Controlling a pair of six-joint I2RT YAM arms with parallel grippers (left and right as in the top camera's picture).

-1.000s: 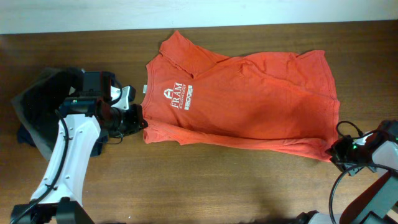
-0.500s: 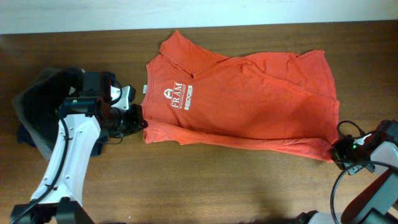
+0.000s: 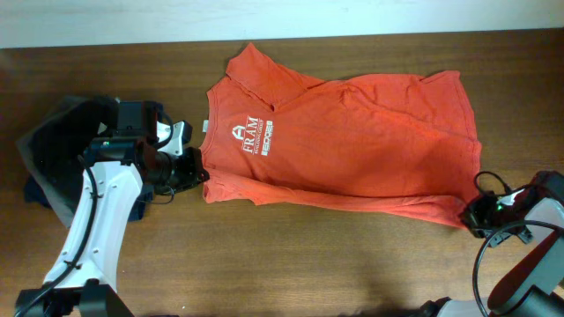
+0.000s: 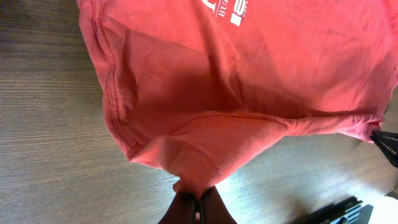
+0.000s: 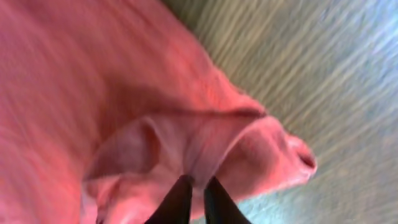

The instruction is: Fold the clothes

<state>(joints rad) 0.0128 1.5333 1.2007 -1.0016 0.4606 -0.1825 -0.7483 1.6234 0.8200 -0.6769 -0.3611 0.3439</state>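
Overhead: the red-orange shirt (image 3: 352, 150) lies spread flat across the wooden bench (image 3: 291, 264), with its white lettering (image 3: 254, 136) toward the left end. The left jaws sit at the shirt's lower left corner and the right jaws at its lower right corner. A pile of dark garments (image 3: 53, 145) lies at the bench's left end, beside the left arm (image 3: 97, 211).

Left wrist: the left jaws are pressed together, pinching the shirt's (image 4: 249, 81) edge, and the cloth fans out from them over the wood.

Right wrist: the view is blurred. The right jaws stand nearly together, pinching a fold of the shirt's (image 5: 93, 93) corner.
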